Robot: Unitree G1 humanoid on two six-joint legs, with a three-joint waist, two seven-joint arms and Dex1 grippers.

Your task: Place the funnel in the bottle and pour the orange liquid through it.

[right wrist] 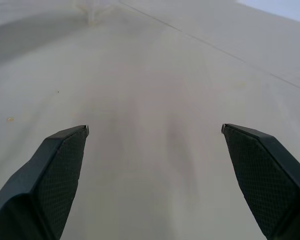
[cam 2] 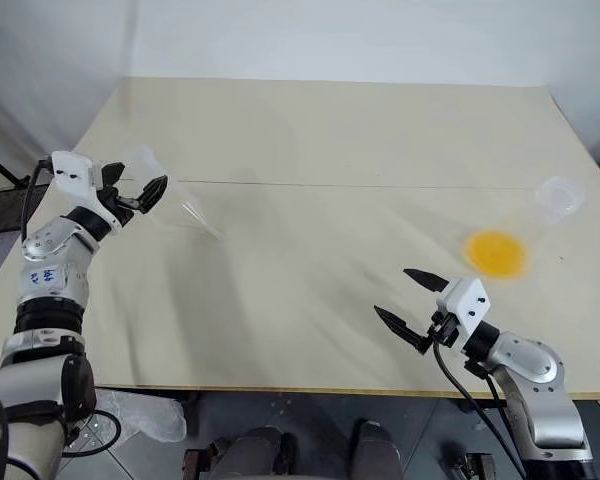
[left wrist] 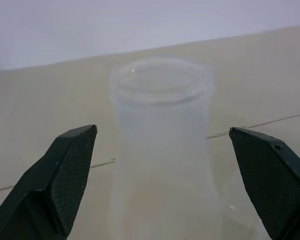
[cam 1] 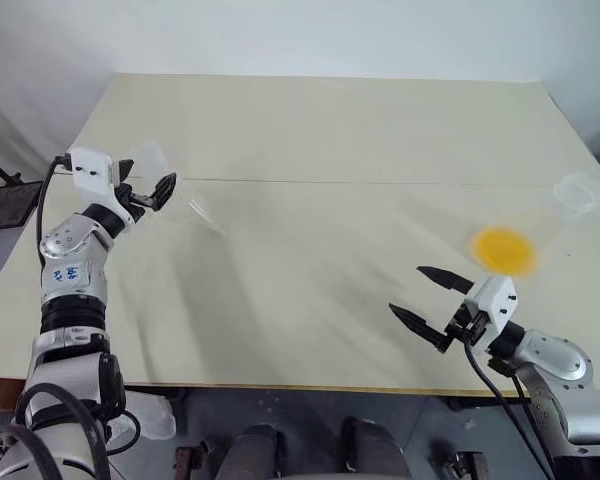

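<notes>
Two clear conical flasks stand on the table (cam 1: 310, 130), well apart. One, the bottle (left wrist: 162, 150), stands empty near the table's left edge; the head views show it as a faint clear shape just beyond the left pincer (cam 1: 152, 190). The other flask (cam 1: 540, 225) stands near the right edge, with its round rim up and the orange liquid (cam 1: 504, 250) lying as a shallow bright pool in its wide base. I can make out no funnel for certain; a thin clear streak on the table just right of the bottle is too faint to name.

There are two pincers, each with two black fingers. The left pincer is spread wide, its fingers (left wrist: 65, 175) standing either side of the bottle's neck without touching it, as the left wrist view shows. The right pincer (cam 1: 430, 297) is also spread wide and holds nothing; it hovers over the near right part of the table, near the flask with the liquid but apart from it.

The table is pale cream, matt and plain, with a thin seam running across it from left to right. Behind it rises a white wall. A grey floor shows below the near edge.
</notes>
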